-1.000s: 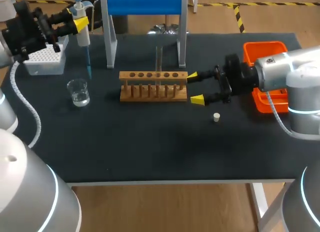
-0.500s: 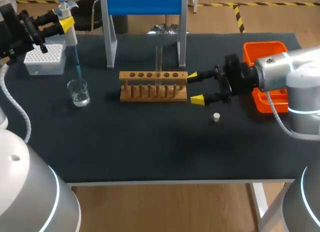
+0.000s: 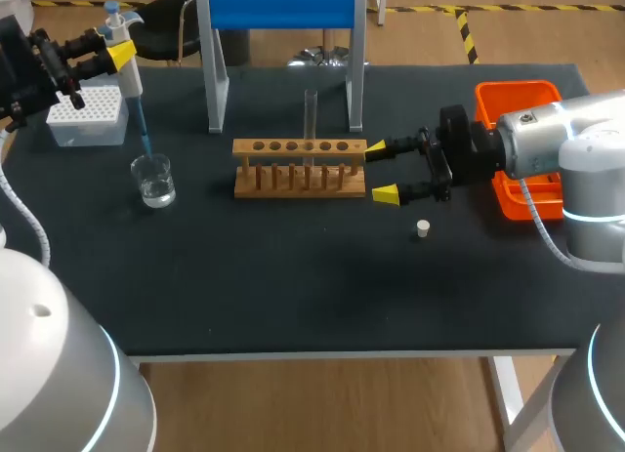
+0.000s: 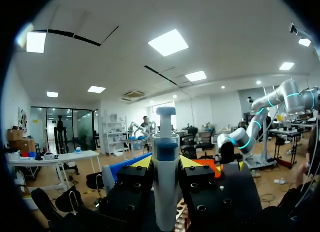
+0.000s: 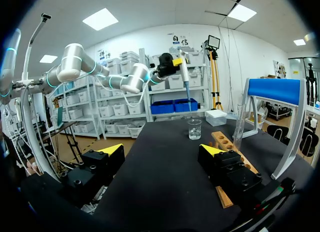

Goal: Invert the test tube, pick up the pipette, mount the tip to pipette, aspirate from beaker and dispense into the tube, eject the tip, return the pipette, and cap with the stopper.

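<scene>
Left claw (image 3: 115,54) clenches the white pipette (image 3: 125,71). The end of its slim blue tip (image 3: 142,135) is indistinct over the glass beaker (image 3: 153,179). Right claw (image 3: 380,171) is released.

Black-topped table (image 3: 293,296). Near its centre, slightly toward 12 o'clock, a wooden rack (image 3: 299,167) lies crosswise, with a row of round holes along its top. At 12 o'clock, just behind the rack, stands a white frame (image 3: 281,8) with a blue top bar. At 2 o'clock, an orange bin (image 3: 508,96), partly hidden.
</scene>
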`<state>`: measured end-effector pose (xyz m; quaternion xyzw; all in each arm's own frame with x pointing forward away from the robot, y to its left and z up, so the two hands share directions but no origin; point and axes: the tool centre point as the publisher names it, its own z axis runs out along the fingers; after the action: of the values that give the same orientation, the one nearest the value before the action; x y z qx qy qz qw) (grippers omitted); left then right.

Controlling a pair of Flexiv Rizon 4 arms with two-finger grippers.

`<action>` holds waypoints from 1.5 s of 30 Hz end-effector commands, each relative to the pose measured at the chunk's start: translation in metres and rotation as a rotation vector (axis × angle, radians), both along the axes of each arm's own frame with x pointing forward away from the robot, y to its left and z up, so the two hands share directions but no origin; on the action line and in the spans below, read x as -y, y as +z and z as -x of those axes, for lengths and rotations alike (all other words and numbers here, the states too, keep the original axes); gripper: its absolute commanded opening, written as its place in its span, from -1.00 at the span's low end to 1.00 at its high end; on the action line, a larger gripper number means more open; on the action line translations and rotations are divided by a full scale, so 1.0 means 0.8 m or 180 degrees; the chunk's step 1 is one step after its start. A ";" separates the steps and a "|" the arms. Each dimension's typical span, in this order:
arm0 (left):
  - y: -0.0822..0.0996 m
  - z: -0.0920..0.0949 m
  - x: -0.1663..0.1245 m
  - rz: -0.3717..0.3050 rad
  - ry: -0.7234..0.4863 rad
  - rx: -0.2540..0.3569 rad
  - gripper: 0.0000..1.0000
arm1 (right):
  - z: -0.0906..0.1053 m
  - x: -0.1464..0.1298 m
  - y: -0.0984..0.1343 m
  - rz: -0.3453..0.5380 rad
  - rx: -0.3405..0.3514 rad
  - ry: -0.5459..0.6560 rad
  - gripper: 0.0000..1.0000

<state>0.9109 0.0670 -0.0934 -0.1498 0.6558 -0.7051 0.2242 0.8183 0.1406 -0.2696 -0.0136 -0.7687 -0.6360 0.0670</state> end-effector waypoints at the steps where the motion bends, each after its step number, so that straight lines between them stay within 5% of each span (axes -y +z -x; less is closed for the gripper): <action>1: -0.004 -0.006 -0.003 0.0011 -0.0024 -0.0003 -1.00 | 0.001 0.001 0.001 0.0007 0.0000 0.0000 1.00; 36: -0.007 -0.009 -0.005 0.0035 -0.0018 -0.0044 -1.00 | 0.001 0.001 0.001 0.0007 0.0000 0.0000 1.00; 45: -0.007 -0.009 -0.005 0.0035 -0.0018 -0.0044 -1.00 | 0.030 -0.030 0.007 0.0390 0.0288 -0.0455 1.00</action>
<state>0.9176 0.0703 -0.0984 -0.1554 0.6545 -0.7074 0.2170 0.8135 0.1541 -0.2709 -0.0107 -0.7968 -0.6037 0.0246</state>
